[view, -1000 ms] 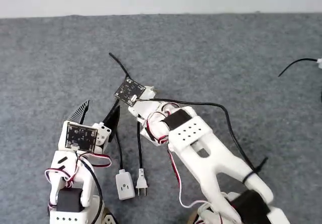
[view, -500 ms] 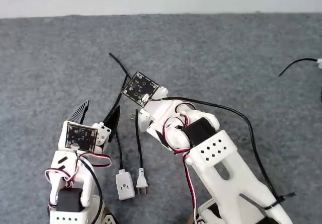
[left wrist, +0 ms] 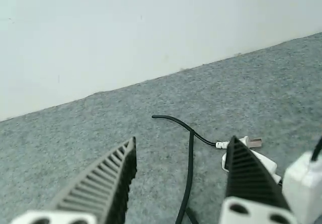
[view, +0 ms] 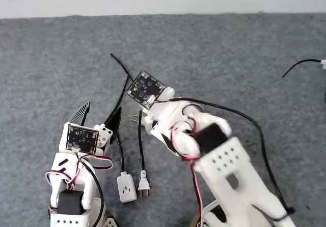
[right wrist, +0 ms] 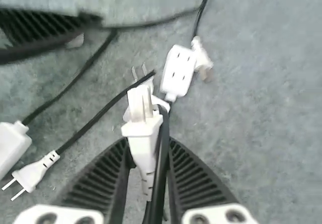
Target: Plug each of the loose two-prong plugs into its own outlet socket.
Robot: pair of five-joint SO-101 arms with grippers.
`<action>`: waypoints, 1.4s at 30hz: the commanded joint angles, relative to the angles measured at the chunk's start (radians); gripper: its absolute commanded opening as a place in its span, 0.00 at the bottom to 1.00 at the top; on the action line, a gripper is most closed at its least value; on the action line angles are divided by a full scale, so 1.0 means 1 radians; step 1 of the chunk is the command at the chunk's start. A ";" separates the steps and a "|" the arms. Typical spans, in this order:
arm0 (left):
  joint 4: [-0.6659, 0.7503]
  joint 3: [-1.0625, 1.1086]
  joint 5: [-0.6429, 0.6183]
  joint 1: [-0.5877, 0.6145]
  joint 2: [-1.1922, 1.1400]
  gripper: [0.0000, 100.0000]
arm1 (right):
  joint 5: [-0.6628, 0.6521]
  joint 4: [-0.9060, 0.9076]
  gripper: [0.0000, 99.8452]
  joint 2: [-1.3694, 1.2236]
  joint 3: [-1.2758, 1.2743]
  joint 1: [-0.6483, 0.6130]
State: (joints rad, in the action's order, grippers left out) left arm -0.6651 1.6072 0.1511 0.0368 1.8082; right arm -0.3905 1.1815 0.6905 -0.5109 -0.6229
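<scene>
My right gripper (right wrist: 146,143) is shut on a white two-prong plug (right wrist: 140,114), prongs pointing away from it, its black cord running back between the fingers. Just past the prongs lies a white outlet socket (right wrist: 177,73) with another white plug (right wrist: 202,59) at its far end. In the high view the held plug (view: 137,119) sits under the right wrist, near mid-table. My left gripper (view: 99,116) stands open beside it with nothing between its fingers (left wrist: 108,183). A second socket (view: 126,186) and a loose plug (view: 143,182) lie side by side near the front edge.
Black cords (view: 121,66) trail across the grey carpeted table from the middle toward the back. Another cord end (view: 305,64) lies at the far right edge. A pale wall (left wrist: 151,27) bounds the back of the table.
The right arm has swung outward and its wrist has shifted slightly right and farther back, carrying the plug. The left arm has stayed still.
</scene>
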 commanded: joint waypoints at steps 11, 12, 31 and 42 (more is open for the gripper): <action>0.040 -0.008 0.020 -0.006 0.020 0.28 | -0.011 -0.002 0.01 0.030 0.089 -0.021; 0.040 -0.008 0.020 -0.005 0.020 0.28 | -0.011 -0.064 0.01 -0.004 0.037 0.004; 0.040 -0.008 0.021 -0.003 0.020 0.28 | 0.038 0.044 0.01 0.010 0.130 -0.010; 0.034 -0.016 0.015 -0.020 0.020 0.28 | 0.035 -0.200 0.01 -0.148 -0.046 -0.038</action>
State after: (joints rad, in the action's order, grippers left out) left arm -0.6590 1.6072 0.1588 0.0368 1.8082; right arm -0.3521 1.0342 0.5861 -0.5723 -0.6644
